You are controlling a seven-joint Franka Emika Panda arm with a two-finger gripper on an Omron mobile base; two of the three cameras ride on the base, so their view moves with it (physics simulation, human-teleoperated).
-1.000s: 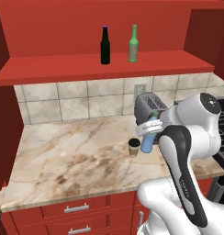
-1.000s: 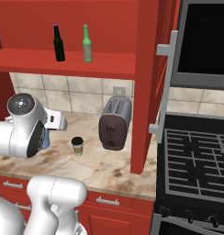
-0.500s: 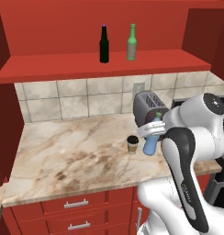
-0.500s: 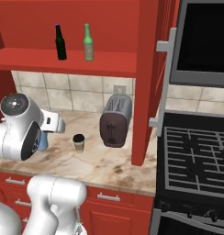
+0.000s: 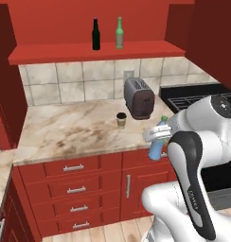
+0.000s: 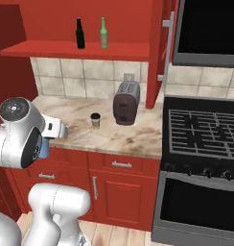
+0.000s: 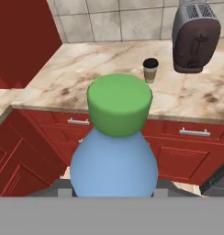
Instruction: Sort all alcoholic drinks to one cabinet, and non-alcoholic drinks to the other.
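Two fingers (image 5: pixel 156 137) are clamped on the blue bottle (image 5: pixel 157 142), holding it in the air off the tabletop's (image 5: pixel 75 130) front edge. Its long axis is nearly upright, leaning slightly, green cap (image 7: pixel 119 103) topmost. The cup (image 5: pixel 121 120) stands left of the toaster (image 5: pixel 139 98).

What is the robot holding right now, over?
Hand shut on blue bottle, lifted off the counter. Cup beside toaster. Two glass bottles on shelf. Nothing blocking.

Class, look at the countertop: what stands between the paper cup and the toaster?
Nothing. In the left base view, only bare marble counter separates the paper cup from the toaster; the hand view shows the same bare gap.
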